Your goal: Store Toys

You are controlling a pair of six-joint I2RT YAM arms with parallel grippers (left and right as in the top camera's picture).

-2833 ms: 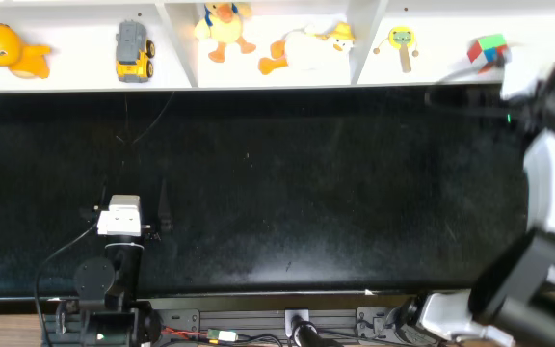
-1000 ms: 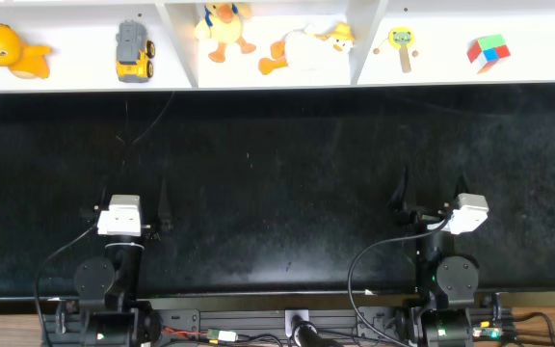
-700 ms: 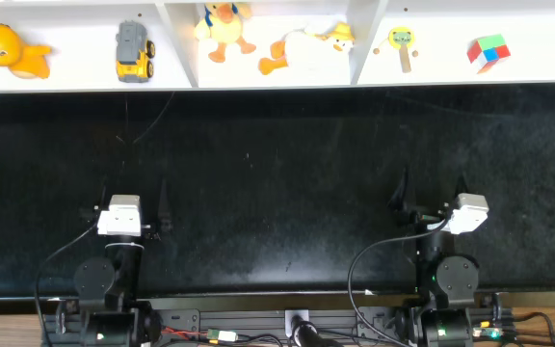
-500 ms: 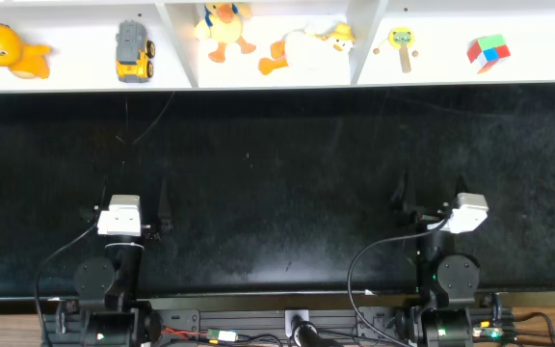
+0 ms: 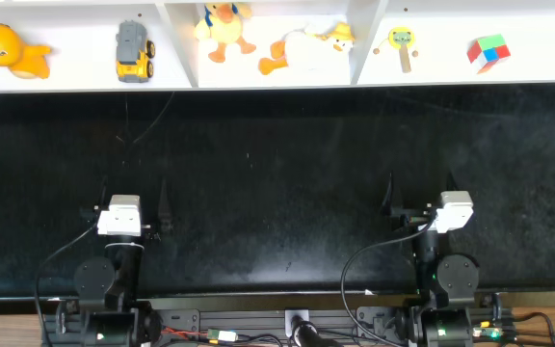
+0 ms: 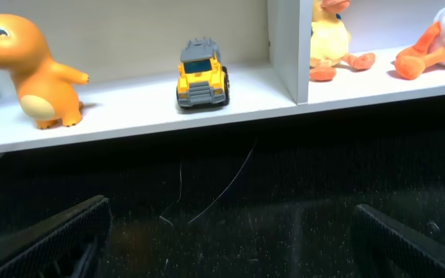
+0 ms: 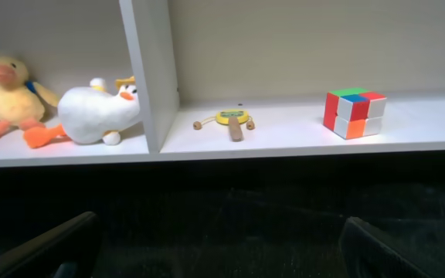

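Left gripper (image 5: 133,198) and right gripper (image 5: 418,193) are sitting fingers apart at lower frame; toys (image 5: 225,27) along the top seem shelved, so parking clear is sufficing.

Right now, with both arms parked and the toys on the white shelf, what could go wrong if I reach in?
The yellow toy truck stands on its wheels, nose toward the front edge of the white shelf; a bump might roll it off. The white plush duck lies on its side with an orange foot near that edge, where a passing finger could snag it. The small multicoloured cube stands free and could be knocked over.
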